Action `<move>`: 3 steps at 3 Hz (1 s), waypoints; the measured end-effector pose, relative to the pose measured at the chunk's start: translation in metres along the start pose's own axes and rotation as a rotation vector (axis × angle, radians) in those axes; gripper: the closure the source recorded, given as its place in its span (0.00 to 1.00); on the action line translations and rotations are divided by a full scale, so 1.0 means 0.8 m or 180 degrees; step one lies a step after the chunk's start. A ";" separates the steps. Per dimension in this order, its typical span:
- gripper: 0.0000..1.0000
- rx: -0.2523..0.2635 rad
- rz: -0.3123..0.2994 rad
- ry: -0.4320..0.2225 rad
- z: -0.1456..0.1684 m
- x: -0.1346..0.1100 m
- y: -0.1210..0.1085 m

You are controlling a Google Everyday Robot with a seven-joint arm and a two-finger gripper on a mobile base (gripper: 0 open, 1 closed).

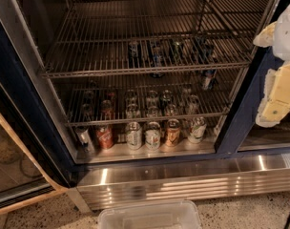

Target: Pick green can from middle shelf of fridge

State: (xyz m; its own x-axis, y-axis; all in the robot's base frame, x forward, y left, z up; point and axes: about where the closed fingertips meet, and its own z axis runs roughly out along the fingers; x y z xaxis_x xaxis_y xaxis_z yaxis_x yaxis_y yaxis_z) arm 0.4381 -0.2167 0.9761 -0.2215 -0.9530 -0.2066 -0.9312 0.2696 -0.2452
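The fridge (11,75) stands open, with a dark blue frame and a steel-grey interior. The middle shelf (88,72) is a chrome wire rack holding several cans in a row. The green can (177,48) stands third from the left among them, dark with a silvery top. A blue-labelled can (157,56) is on its left and another can (205,49) on its right. My gripper (277,97), pale yellow and white, hangs at the right edge of the view. It is in front of the fridge's blue right post, to the right of the can and apart from it.
A lower wire rack (78,123) has several cans beneath it. The pale floor panel (117,151) carries a row of cans, among them a red can (105,136). A shiny stainless base panel (183,178) runs below. A clear plastic bin (150,216) sits on the floor in front.
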 end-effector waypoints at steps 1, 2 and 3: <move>0.00 0.0000 0.0000 0.0000 0.000 0.000 0.000; 0.00 0.0048 0.0065 -0.0183 0.010 -0.005 0.001; 0.00 -0.0072 0.0106 -0.0628 0.050 -0.015 0.002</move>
State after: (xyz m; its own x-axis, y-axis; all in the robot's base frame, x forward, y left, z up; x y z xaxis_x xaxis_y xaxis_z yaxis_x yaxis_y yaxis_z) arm 0.4504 -0.1995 0.9405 -0.1933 -0.8975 -0.3965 -0.9311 0.2952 -0.2143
